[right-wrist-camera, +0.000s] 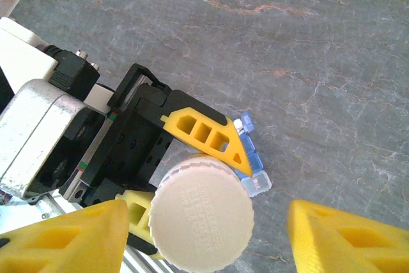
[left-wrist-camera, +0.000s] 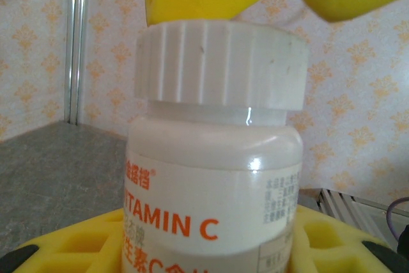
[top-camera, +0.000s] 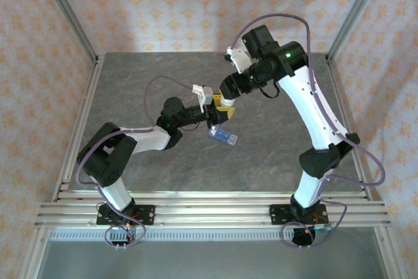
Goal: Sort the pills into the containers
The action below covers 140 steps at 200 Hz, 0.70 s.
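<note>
My left gripper (top-camera: 215,117) is shut on a white vitamin C bottle (left-wrist-camera: 211,190) and holds it upright above the table. Its ribbed white cap (right-wrist-camera: 201,212) is on. My right gripper (right-wrist-camera: 208,241) hangs just over the cap, open, with one yellow finger (right-wrist-camera: 70,238) close beside the cap and the other (right-wrist-camera: 345,238) well apart from it. The containers, a small translucent blue pill box (top-camera: 223,137), lie on the table just below the bottle. In the right wrist view the pill box (right-wrist-camera: 254,165) is partly covered by a left finger (right-wrist-camera: 204,135). The pills are hidden.
The grey stone-look tabletop (top-camera: 281,129) is bordered by aluminium rails (top-camera: 85,115) at left and right. Patterned walls stand behind. Both arms meet near the middle of the table, their cables looping above.
</note>
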Each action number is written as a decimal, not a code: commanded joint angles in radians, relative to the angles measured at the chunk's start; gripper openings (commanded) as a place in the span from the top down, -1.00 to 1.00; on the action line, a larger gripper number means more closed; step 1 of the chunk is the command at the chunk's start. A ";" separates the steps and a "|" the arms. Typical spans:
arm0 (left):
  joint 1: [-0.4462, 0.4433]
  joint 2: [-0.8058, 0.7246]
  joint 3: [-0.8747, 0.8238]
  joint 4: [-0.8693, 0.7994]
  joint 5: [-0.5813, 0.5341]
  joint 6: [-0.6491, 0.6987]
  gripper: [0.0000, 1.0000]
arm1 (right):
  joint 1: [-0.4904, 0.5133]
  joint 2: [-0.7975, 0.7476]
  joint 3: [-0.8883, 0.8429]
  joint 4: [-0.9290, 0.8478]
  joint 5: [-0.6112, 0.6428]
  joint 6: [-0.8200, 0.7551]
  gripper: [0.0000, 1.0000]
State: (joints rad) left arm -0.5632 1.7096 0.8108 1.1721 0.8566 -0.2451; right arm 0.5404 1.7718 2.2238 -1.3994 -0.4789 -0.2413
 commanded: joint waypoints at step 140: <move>-0.005 -0.056 0.017 0.051 0.016 0.000 1.00 | -0.001 0.033 -0.014 -0.017 -0.014 -0.003 0.06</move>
State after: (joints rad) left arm -0.5632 1.6981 0.8108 1.1709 0.8570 -0.2455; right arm 0.5426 1.7996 2.2230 -1.3994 -0.4988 -0.2394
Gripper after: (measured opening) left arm 0.437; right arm 0.517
